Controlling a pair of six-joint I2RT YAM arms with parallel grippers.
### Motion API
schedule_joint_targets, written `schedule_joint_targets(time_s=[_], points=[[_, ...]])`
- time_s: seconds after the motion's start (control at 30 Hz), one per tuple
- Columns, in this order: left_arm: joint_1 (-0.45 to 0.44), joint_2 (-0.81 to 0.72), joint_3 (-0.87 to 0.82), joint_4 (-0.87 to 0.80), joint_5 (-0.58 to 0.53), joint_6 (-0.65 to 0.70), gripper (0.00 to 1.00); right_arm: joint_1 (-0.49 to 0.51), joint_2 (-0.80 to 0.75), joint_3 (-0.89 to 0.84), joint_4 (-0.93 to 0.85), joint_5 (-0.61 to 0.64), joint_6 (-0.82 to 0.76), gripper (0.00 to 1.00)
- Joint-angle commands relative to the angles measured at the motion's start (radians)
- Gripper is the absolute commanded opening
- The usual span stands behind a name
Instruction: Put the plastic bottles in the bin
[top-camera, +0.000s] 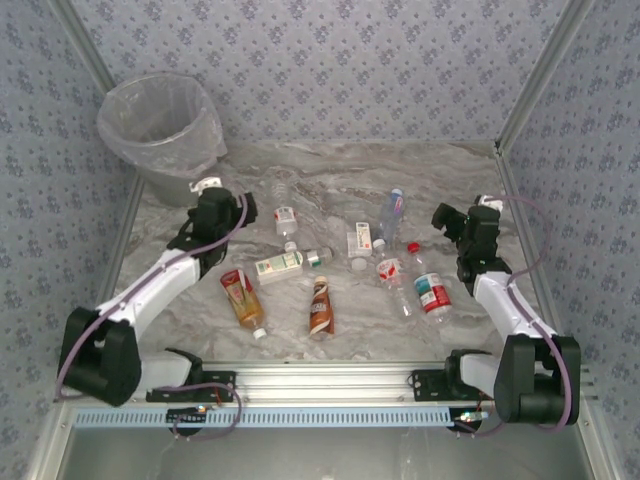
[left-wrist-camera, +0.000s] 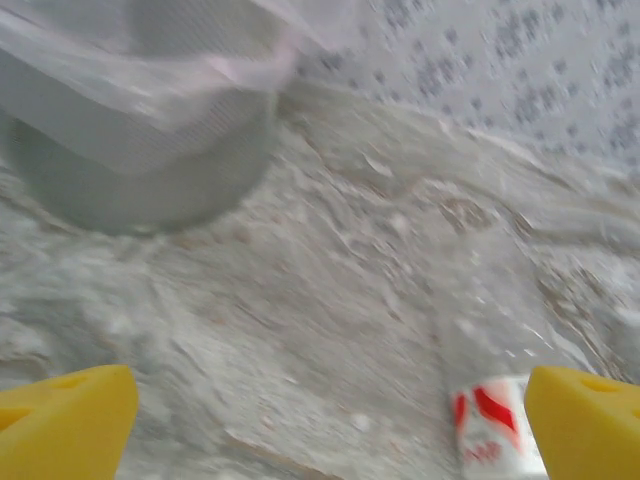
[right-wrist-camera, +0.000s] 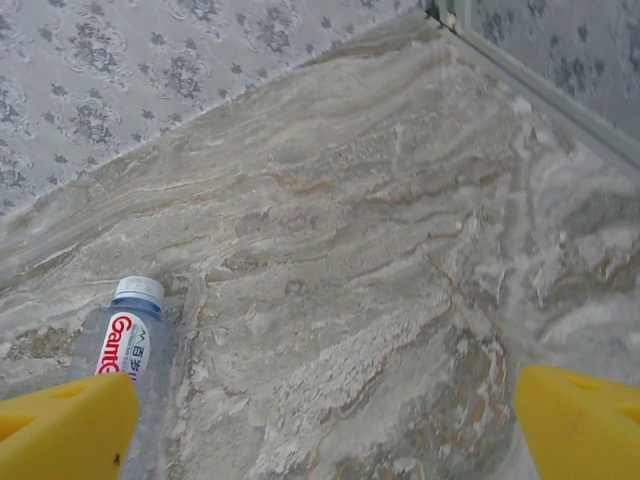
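- Where looked at from above: bin (top-camera: 150, 172) upright at the far left corner of the marble table (top-camera: 330, 165), lined with a crinkly clear bag (top-camera: 160, 110).
- Loose on the table, plastic bottles (top-camera: 280, 264) lying to the right of the bin and nearer the arm bases, all apart from it.
- Farthest forward of the bin, amber bottle (top-camera: 243, 300) and brown-white bottle (top-camera: 321, 306), near each other but not touching; blue-capped bottle (top-camera: 392, 215) well to the bin's right, red-capped clear bottle (top-camera: 430, 290) farther right still.
- Just right of the bin's base, left gripper (top-camera: 205, 190), close to it without touching, jaws released wide, empty.
- Well apart from the bin, beyond the whole scatter of bottles, right gripper (top-camera: 482, 208), likewise spread wide and holding nothing.
- From the left wrist, blurred: bin wall and bag edge at upper left; yellow fingers (left-wrist-camera: 65, 420) at the two lower corners, far apart, bare marble between them; red-labelled clear bottle (left-wrist-camera: 495, 425) lying right of the bin, just beside the finger at lower right, touching or not cannot be told.
- From the right wrist: yellow fingers (right-wrist-camera: 65, 430) parted to both lower corners, nothing clasped; blue-capped bottle lying flat just beside the finger at lower left, cap toward the patterned wall (right-wrist-camera: 100, 90).
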Motion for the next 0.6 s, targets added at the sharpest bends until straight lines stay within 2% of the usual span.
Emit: schedule_joint_targets(time_s=[0.0, 0.2, 0.37, 0.57], points=[[-0.032, 0.092, 0.117, -0.177, 0.101, -0.114, 0.99, 0.009, -0.022, 0.037, -0.105, 0.003, 0.126, 0.99], [-0.079, 0.245, 0.256, -0.26, 0.211, -0.172, 0.99, 0.031, -0.008, 0.083, -0.169, -0.016, 0.125, 0.99], [-0.107, 0.394, 0.405, -0.377, 0.193, -0.167, 0.99, 0.05, -0.011, 0.107, -0.202, -0.002, 0.11, 0.99], [-0.12, 0.523, 0.503, -0.443, 0.187, -0.18, 0.99, 0.072, -0.028, 0.129, -0.248, 0.02, 0.099, 0.99]])
